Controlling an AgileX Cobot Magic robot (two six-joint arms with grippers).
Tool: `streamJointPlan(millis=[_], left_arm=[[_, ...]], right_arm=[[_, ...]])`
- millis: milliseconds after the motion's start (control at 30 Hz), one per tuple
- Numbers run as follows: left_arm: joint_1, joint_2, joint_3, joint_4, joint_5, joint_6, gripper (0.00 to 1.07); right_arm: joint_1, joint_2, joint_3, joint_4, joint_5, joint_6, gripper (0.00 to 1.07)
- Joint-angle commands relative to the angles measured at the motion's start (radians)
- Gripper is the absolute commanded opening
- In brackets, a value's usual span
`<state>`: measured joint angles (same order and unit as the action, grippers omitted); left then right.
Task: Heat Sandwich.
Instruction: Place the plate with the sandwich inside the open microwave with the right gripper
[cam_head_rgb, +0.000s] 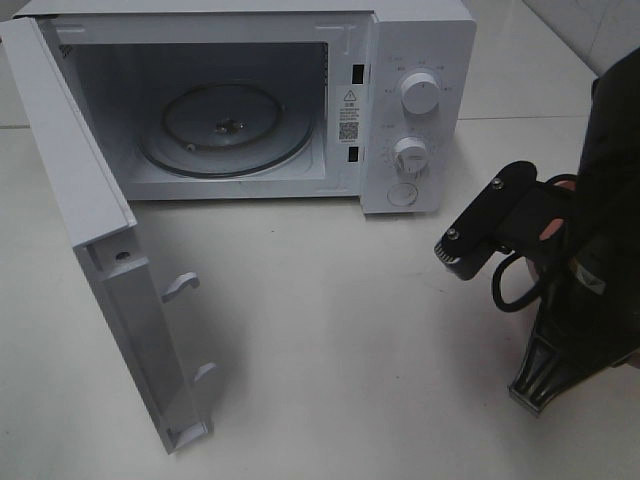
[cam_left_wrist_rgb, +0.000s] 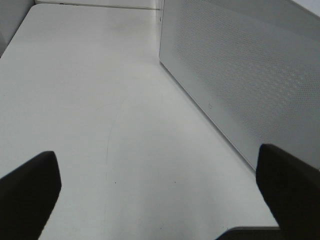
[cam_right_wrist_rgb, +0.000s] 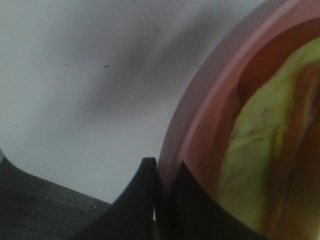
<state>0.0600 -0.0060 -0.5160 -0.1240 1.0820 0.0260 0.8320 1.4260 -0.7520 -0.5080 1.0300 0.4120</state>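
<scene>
One sandwich (cam_right_wrist_rgb: 260, 150) lies on a round pink plate (cam_right_wrist_rgb: 200, 115). Only part of it shows in the right wrist view: a pale yellow-green, creased layer of filling with a reddish-brown streak beside it. The bread cannot be made out from so close. The right jaws are clamped together on the plate's rim, one outside the raised edge and one inside it.

From the high camera the dark right arm (cam_head_rgb: 600, 220) covers the plate and sandwich almost wholly. They sit at the right side of the desk (cam_head_rgb: 330, 330), in front of and to the right of the white microwave (cam_head_rgb: 425, 40), outside the oven.

The microwave stands at the back of the desk with its door (cam_head_rgb: 70, 170) swung wide to the left, jutting forward. Its cavity holds a glass turntable (cam_head_rgb: 225, 125). Two round knobs, the upper knob (cam_head_rgb: 418, 92) and the lower knob (cam_head_rgb: 410, 155), sit on the panel at its right.

The left jaws stand wide apart with nothing between them, over bare desk beside the perforated outer face of the microwave's open door.
</scene>
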Motion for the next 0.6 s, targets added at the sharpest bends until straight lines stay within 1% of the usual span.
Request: streamJointPlan(millis=[33, 133, 167, 267, 300, 433, 600], left_arm=[[-0.008, -0.015, 0.002, -0.004, -0.010, 0.002, 1.00], [-0.008, -0.015, 0.002, -0.004, -0.010, 0.002, 1.00], [-0.008, -0.015, 0.002, -0.004, -0.010, 0.002, 1.00], [-0.008, -0.015, 0.002, -0.004, -0.010, 0.002, 1.00], [-0.008, -0.015, 0.002, -0.004, -0.010, 0.002, 1.00], [-0.008, -0.015, 0.002, -0.004, -0.010, 0.002, 1.00], [-0.008, -0.015, 0.002, -0.004, -0.010, 0.002, 1.00]], right_arm=[[0.057, -0.018, 0.002, -0.027, 0.045, -0.025, 0.00], [0.101, -0.026, 0.002, -0.028, 0.052, -0.029, 0.00], [0.101, -0.026, 0.002, -0.028, 0.052, -0.029, 0.00], [0.153, -0.039, 0.002, -0.031, 0.056, -0.054, 0.00], [0.153, -0.039, 0.002, -0.031, 0.056, -0.054, 0.00], [0.222, -0.041, 0.002, -0.030, 0.053, -0.133, 0.00], [0.251, -0.041, 0.002, -0.031, 0.034, -0.203, 0.00]])
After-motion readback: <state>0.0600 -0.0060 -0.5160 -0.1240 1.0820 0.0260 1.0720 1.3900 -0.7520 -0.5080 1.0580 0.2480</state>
